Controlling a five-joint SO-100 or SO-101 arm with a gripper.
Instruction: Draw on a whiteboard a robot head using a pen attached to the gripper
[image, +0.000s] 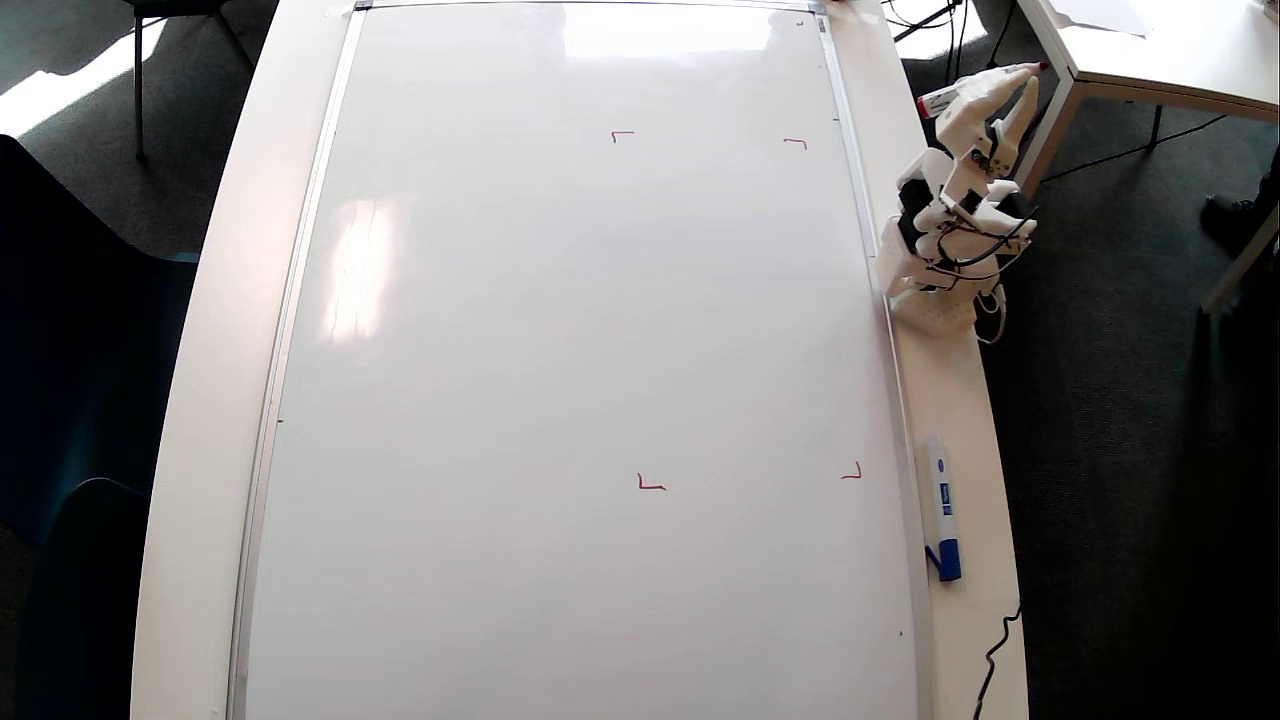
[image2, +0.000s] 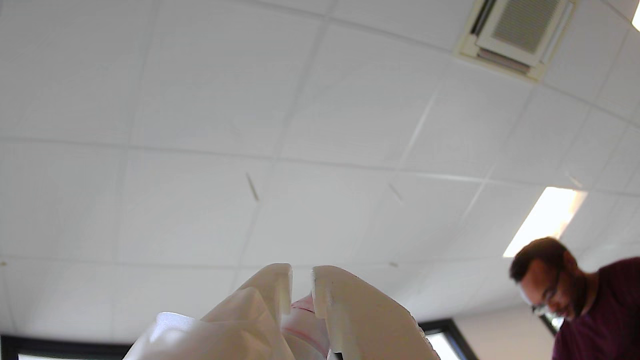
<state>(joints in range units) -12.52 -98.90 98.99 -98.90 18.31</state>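
In the overhead view the whiteboard (image: 560, 380) fills most of the desk (image: 215, 330), lying well to the left of the hand (image: 1030, 72). Its glossy white face carries only four small red corner marks: two upper ones (image: 622, 135) (image: 796, 143) and two lower ones (image: 650, 485) (image: 853, 473). No outline of a robot head shows inside them. The nearest mark, the upper right one, is still well left of the hand, with the board's silver frame between.

Further right, the white arm (image: 950, 240) stands on the desk's right edge, just beside the frame, folded back. Below it, on the same desk strip, a white marker with a blue cap (image: 941, 505) lies along the frame, well apart from the hand.

The hand itself points up and to the right, out beyond the desk edge and off the board. The pen (image: 945, 100) runs along it, white-bodied, red showing at both its left end and its far right tip.

In the wrist view the hand (image2: 301, 277) faces the ceiling, its two white fingers (image2: 350, 310) nearly together, a narrow slit between the tips, with the pink-white pen (image2: 305, 320) gripped between them lower down. A man in a maroon shirt (image2: 595, 310) stands at far right.
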